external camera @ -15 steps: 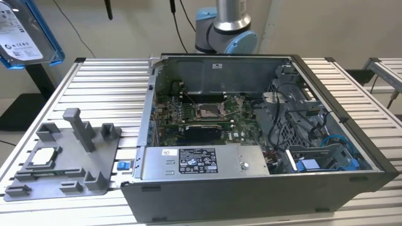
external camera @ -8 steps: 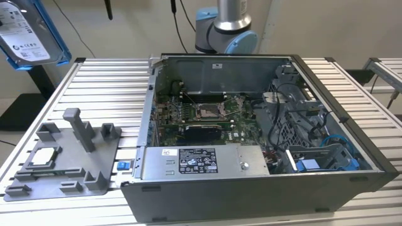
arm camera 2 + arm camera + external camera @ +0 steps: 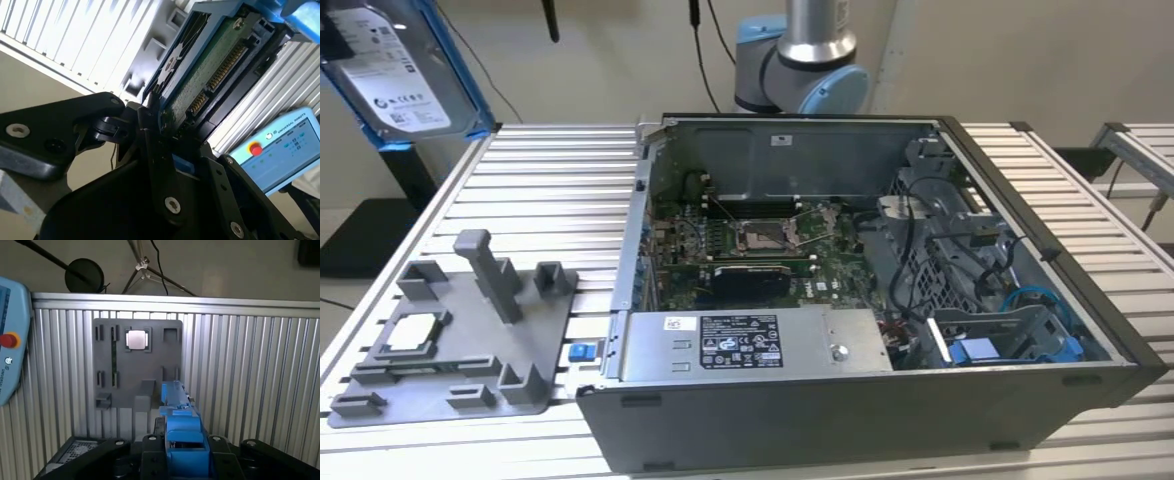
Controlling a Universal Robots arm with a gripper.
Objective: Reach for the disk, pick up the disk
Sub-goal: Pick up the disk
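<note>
The disk (image 3: 403, 78), a silver-grey drive with a white label in a bright blue carrier, hangs high above the table at the exterior view's far left. In the second wrist view my gripper (image 3: 161, 122) is shut on the disk (image 3: 215, 65), its black fingers (image 3: 150, 125) clamping one end, with the green circuit board and gold connector facing the camera. The first wrist view looks down the blue carrier edge of the disk (image 3: 179, 407), held in the gripper (image 3: 182, 447) well above the slatted table.
Below the disk a grey fixture plate (image 3: 454, 345) carries a small square chip (image 3: 411, 332). An open computer case (image 3: 1067, 400) with a long grey box (image 3: 747, 345) takes up the table's middle. A teach pendant (image 3: 280, 145) lies beside the table.
</note>
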